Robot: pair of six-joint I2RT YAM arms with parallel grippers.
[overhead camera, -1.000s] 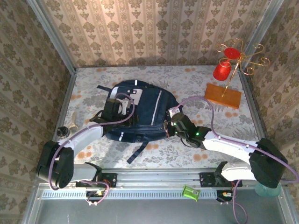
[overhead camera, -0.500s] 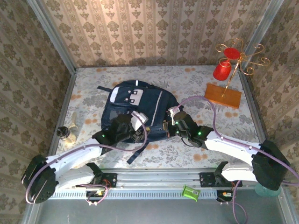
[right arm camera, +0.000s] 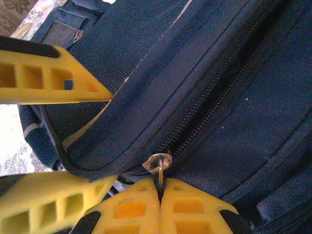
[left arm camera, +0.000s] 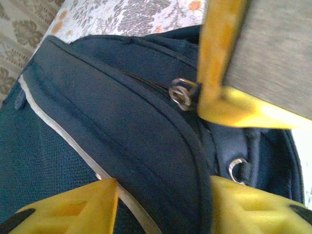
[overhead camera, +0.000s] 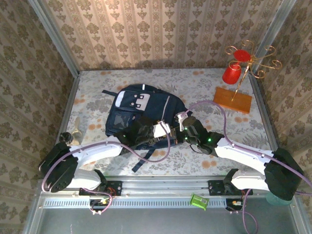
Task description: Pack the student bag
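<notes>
The student bag, a dark navy backpack with white front patches, lies flat in the middle of the table. My right gripper is shut on the metal zipper pull at the bag's near right edge, where the zipper is partly parted. My left gripper is open right beside it, its yellow fingers straddling a ridge of the bag's fabric by the pale piping. From above, both grippers meet at the bag's near right side, left gripper and right gripper.
At the back right, a gold wire stand with a red cup rises from a wooden base. A small pale object lies near the left wall. A green piece sits on the front rail.
My left arm has swung from the bag's front pocket across to the near right edge, ending beside the right gripper. The right gripper has stayed on the zipper pull.
</notes>
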